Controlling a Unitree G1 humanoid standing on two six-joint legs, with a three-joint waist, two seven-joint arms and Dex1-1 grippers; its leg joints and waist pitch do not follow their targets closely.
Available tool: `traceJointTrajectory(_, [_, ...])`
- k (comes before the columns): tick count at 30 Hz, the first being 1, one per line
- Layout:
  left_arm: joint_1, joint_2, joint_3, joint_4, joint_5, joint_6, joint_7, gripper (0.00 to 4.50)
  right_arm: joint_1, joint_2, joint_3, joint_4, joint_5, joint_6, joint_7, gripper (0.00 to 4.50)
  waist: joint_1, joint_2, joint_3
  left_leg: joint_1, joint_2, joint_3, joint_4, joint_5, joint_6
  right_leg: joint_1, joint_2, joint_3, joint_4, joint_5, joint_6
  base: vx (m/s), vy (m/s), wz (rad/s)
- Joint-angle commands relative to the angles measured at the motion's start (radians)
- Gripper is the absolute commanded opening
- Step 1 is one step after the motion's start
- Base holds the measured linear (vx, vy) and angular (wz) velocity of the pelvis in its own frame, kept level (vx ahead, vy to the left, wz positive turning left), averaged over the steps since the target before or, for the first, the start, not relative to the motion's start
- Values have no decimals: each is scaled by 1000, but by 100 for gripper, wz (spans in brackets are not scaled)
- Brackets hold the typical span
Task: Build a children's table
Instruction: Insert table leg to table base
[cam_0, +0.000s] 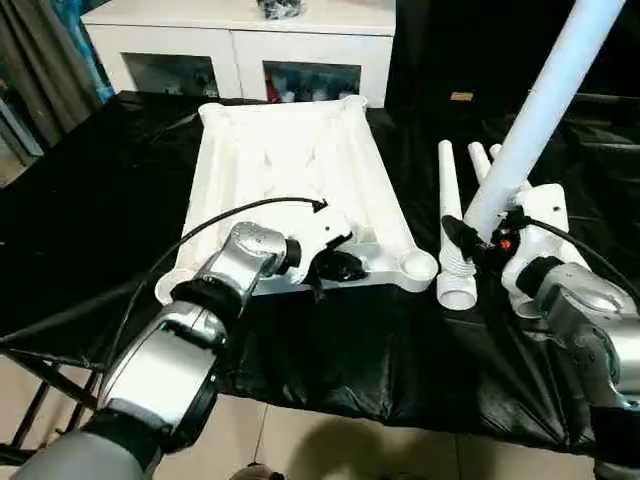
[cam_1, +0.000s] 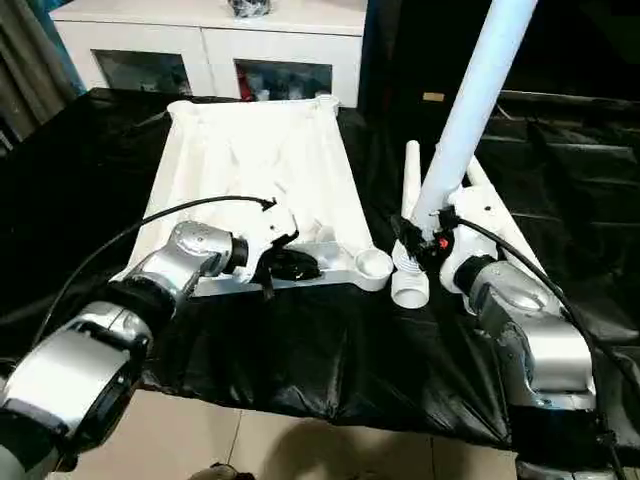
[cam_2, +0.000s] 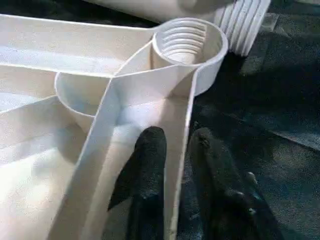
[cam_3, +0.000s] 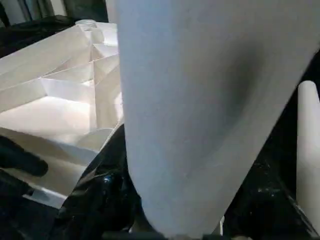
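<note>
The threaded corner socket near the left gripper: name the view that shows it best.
The left wrist view: the corner socket faces the camera there, with its inner thread rings plain to see. Both eye views show it as a small round cup at the table top's near corner, its threads too small to make out.

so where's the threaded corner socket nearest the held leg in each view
Left eye view: threaded corner socket, the tabletop's near right corner.
Right eye view: same corner, just left of the lying legs' ribbed ends.
Left wrist view: top centre, threads visible.
Right wrist view: can't make it out.
Shared landmark: ribbed leg end beside it.
</note>
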Motion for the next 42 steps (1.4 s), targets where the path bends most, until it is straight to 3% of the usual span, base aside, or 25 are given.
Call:
traceJointTrajectory(1, [-20,-4,0,25,23,-21,14,130,1,-6,0,-27,5,10,7,189,3,-9,-78,15,61,-23,-64,-110,85,67,-77,40,-66,-48,-294,0,0,0])
traceJointTrajectory(3, [-22,-8,1,38,34,-40,31,136,4,-4,0,-36,8,14,5,189,1,-3,-77,16,61,-25,-66,-128,77,67,-74,39,-71,-85,-282,0,0,0])
traceJointTrajectory(5, [-28,-14,2,54,42,-53,30,143,8,-4,0,-42,10,16,5,189,0,-7,-78,16,63,-25,-67,-128,73,68,-76,39,-71,-86,-281,0,0,0])
traceJointTrajectory(10, [-39,-16,-14,85,64,-64,40,144,16,-5,1,-53,13,18,4,189,-2,1,-79,15,62,-25,-66,-125,77,66,-74,39,-71,-70,-280,0,0,0])
traceJointTrajectory(11, [-41,-15,-14,89,66,-64,36,126,16,-4,2,-55,14,19,3,189,-1,6,-80,15,61,-26,-66,-125,76,67,-75,39,-70,-71,-280,0,0,0])
traceJointTrajectory(13, [-47,-15,-14,98,73,-65,45,107,16,-5,1,-58,15,20,3,189,-1,2,-79,15,61,-25,-66,-125,78,68,-74,39,-70,-69,-280,0,0,0])
traceJointTrajectory(18, [-60,-7,-22,117,102,-64,54,79,21,-7,2,-62,15,19,7,189,-2,12,-79,15,61,-26,-66,-134,75,67,-74,38,-73,-79,-280,0,0,0])
traceJointTrajectory(25, [-74,3,-42,135,139,-59,32,34,16,-7,8,-61,13,16,12,189,-1,16,-78,14,61,-27,-67,-137,71,66,-74,38,-75,-99,-271,0,0,0])
traceJointTrajectory(33, [-78,14,-27,144,144,-54,0,0,-6,-4,27,-49,14,10,31,189,-12,14,-78,11,59,-26,-66,-129,84,68,-76,36,-73,-81,-288,0,0,0])
traceJointTrajectory(34, [-74,19,-7,138,125,-54,-23,0,-12,-4,43,-48,16,10,46,189,-13,9,-78,10,59,-25,-66,-129,85,69,-76,37,-74,-84,-287,0,0,0])
traceJointTrajectory(36, [-66,26,10,129,103,-57,-57,0,-15,-3,59,-53,25,20,65,189,-13,12,-77,10,58,-25,-66,-124,91,68,-77,36,-75,-98,-287,0,0,0])
traceJointTrajectory(37, [-61,30,16,123,92,-57,-79,0,-15,-4,67,-55,31,25,77,189,-15,0,-76,9,59,-24,-67,-126,94,68,-76,36,-77,-101,-287,0,0,0])
traceJointTrajectory(39, [-51,35,22,113,82,-60,-110,0,-14,-7,77,-56,36,27,94,189,-11,4,-76,10,62,-24,-67,-120,100,65,-78,36,-73,-108,-291,0,0,0])
traceJointTrajectory(41, [11,66,21,43,60,-75,-205,0,-8,-6,113,-51,41,32,131,189,-8,-8,-75,9,65,-24,-69,-111,106,65,-79,37,-72,-105,-292,0,0,0])
traceJointTrajectory(42, [14,67,21,40,59,-75,-208,0,-8,-6,115,-50,41,32,132,189,-5,-1,-75,8,68,-26,-70,-105,108,64,-82,37,-67,-97,-298,0,0,0])
